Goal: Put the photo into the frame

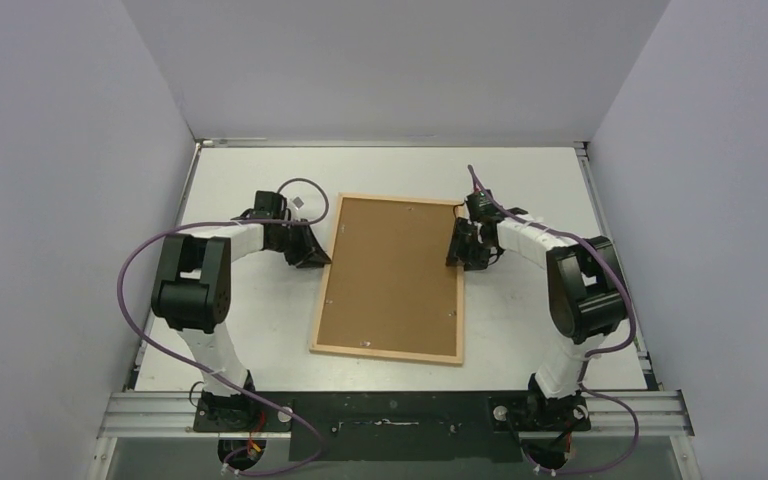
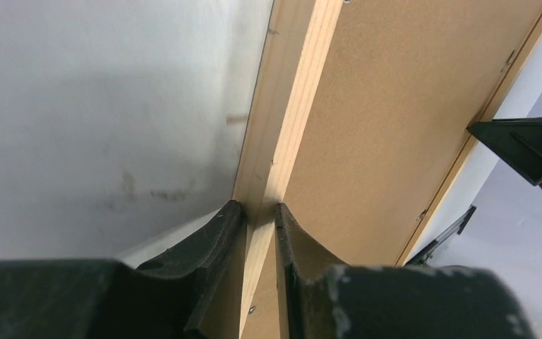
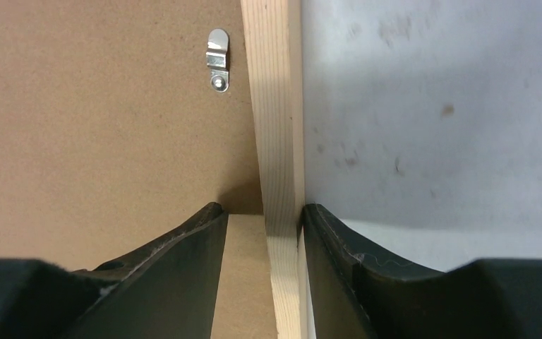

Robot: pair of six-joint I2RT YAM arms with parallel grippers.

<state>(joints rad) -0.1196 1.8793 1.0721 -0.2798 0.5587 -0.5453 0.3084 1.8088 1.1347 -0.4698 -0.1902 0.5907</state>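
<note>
The frame (image 1: 322,300) lies back side up in the middle of the table, a thin light-wood rectangle with the brown backing board (image 1: 395,270) set in it. The photo is hidden. My left gripper (image 1: 318,258) is at the frame's left rail. In the left wrist view its fingers press both sides of the wooden rail (image 2: 289,106), so the left gripper (image 2: 260,212) is shut on it. My right gripper (image 1: 457,248) straddles the right rail (image 3: 275,106). The right gripper (image 3: 262,215) is open: its outer finger touches the rail and its inner finger stands apart over the board.
A small metal clip (image 3: 218,59) sits on the backing board (image 3: 99,127) beside the right rail. Grey walls enclose the white table (image 1: 520,180) on three sides. The arms' base rail (image 1: 390,412) runs along the near edge.
</note>
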